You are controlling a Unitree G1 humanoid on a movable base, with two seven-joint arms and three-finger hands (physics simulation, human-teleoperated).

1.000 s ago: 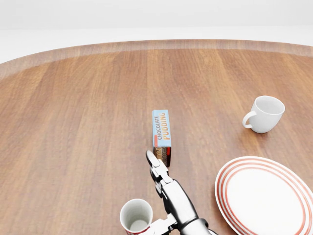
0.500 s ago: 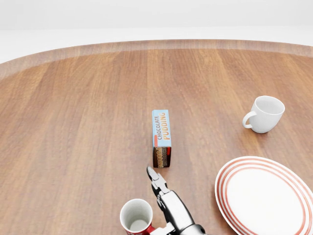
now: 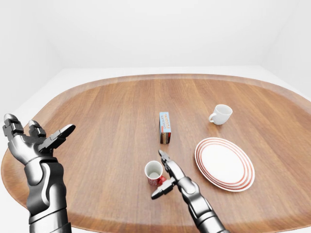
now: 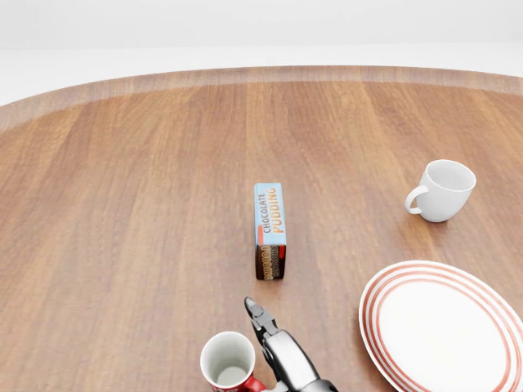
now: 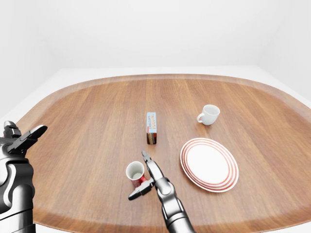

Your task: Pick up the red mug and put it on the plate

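The red mug (image 3: 154,172), white inside, stands upright on the wooden table near the lower middle of the left-eye view; it also shows in the head view (image 4: 228,364). The white plate (image 3: 224,163) with red rings lies to its right. My right hand (image 3: 164,178) is open right beside the mug on its right side, fingers (image 3: 166,160) stretched past the rim and thumb low by the mug's base; the fingers do not close round it. My left hand (image 3: 38,139) is open and raised at the far left, away from everything.
A chocolate pudding box (image 3: 165,127) stands just above the mug in the left-eye view. A white mug (image 3: 221,114) stands above the plate. The round wooden table's rim (image 3: 97,83) curves along the top; the floor around is white.
My right hand has drawn back toward the bottom of the head view, away from the pudding box and alongside the red mug. The mug, plate and box have not moved.
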